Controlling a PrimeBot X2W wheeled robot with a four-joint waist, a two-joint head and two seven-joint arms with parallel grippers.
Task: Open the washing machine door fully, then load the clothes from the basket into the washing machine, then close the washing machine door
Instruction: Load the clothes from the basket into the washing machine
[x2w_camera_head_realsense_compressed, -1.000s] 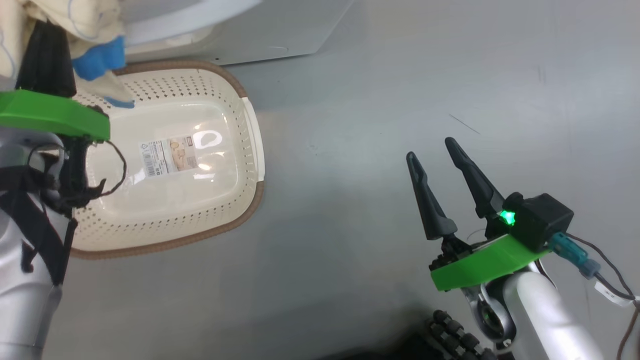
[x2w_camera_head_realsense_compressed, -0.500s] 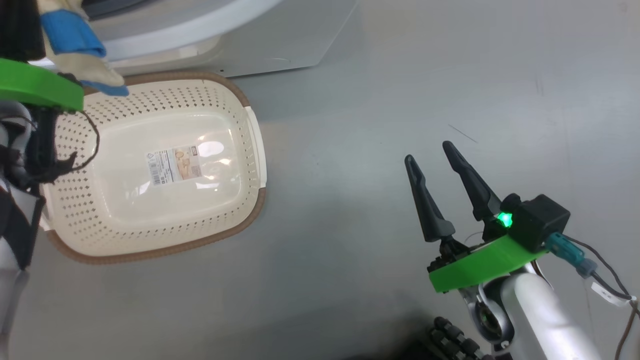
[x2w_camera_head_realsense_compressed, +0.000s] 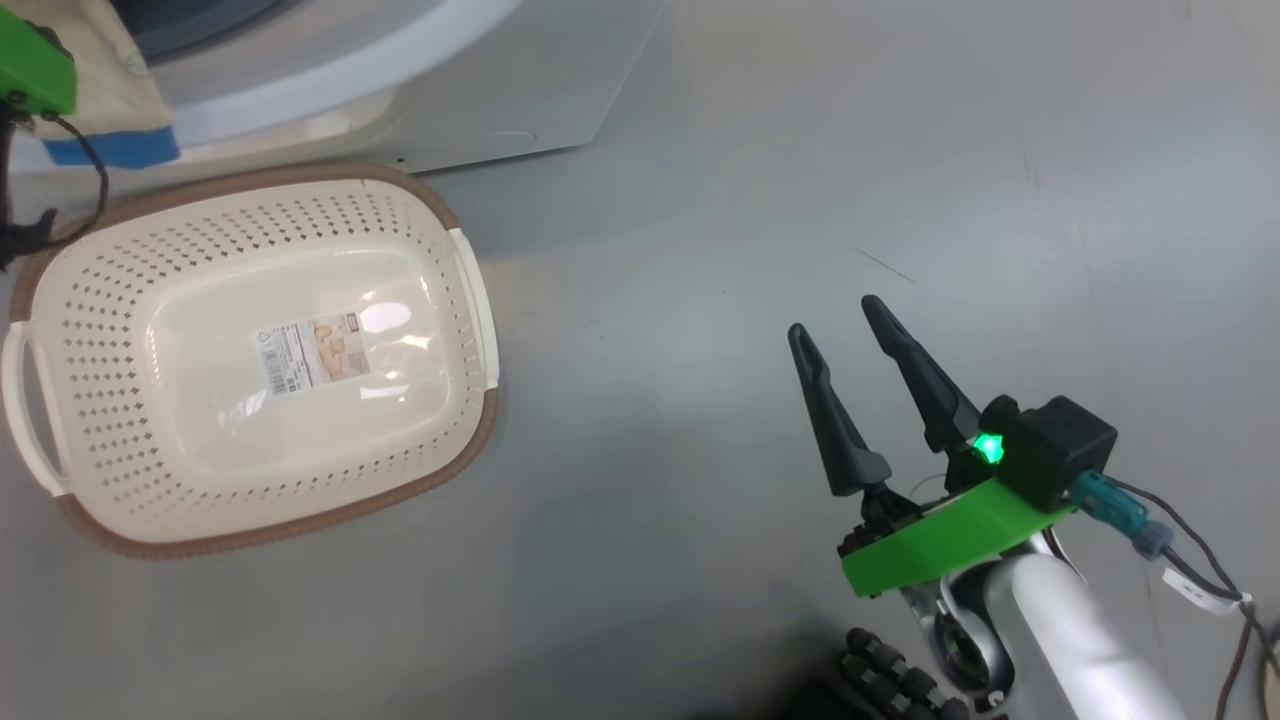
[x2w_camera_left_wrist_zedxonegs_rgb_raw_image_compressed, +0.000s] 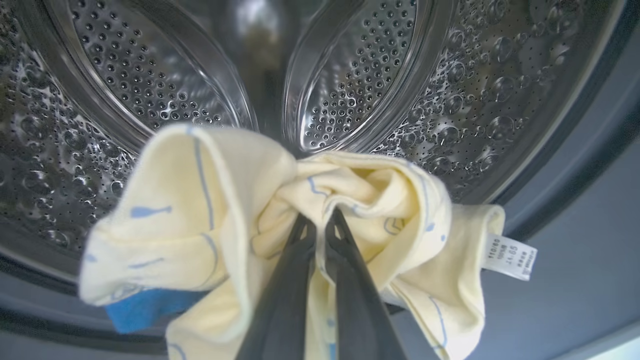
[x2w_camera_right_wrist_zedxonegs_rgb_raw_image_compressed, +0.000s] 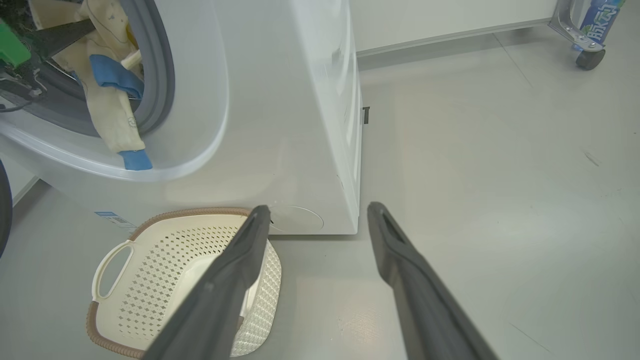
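Observation:
My left gripper (x2w_camera_left_wrist_zedxonegs_rgb_raw_image_compressed: 320, 216) is shut on the clothes (x2w_camera_left_wrist_zedxonegs_rgb_raw_image_compressed: 200, 200), a pale yellow garment with blue lines and a blue patch, held at the mouth of the washing machine's steel drum (x2w_camera_left_wrist_zedxonegs_rgb_raw_image_compressed: 360, 75). In the right wrist view the clothes (x2w_camera_right_wrist_zedxonegs_rgb_raw_image_compressed: 107, 107) hang over the grey gasket of the white washing machine (x2w_camera_right_wrist_zedxonegs_rgb_raw_image_compressed: 290, 100). The cream basket (x2w_camera_head_realsense_compressed: 440, 260) lies on the floor below the opening, holding nothing but its label. My right gripper (x2w_camera_head_realsense_compressed: 835, 320) hovers open over bare floor, right of the basket. A dark curved sliver (x2w_camera_right_wrist_zedxonegs_rgb_raw_image_compressed: 3, 210) at the left border looks like the door's rim.
Grey floor (x2w_camera_head_realsense_compressed: 700, 200) spreads to the right of the machine and the basket. A wheeled metal frame with a blue-labelled bottle (x2w_camera_right_wrist_zedxonegs_rgb_raw_image_compressed: 592, 25) stands far off by the wall. The basket (x2w_camera_right_wrist_zedxonegs_rgb_raw_image_compressed: 165, 260) sits close against the machine's front.
The head camera has shifted. My left gripper has carried the garment up from over the basket to the drum opening. The right gripper has stayed open and still.

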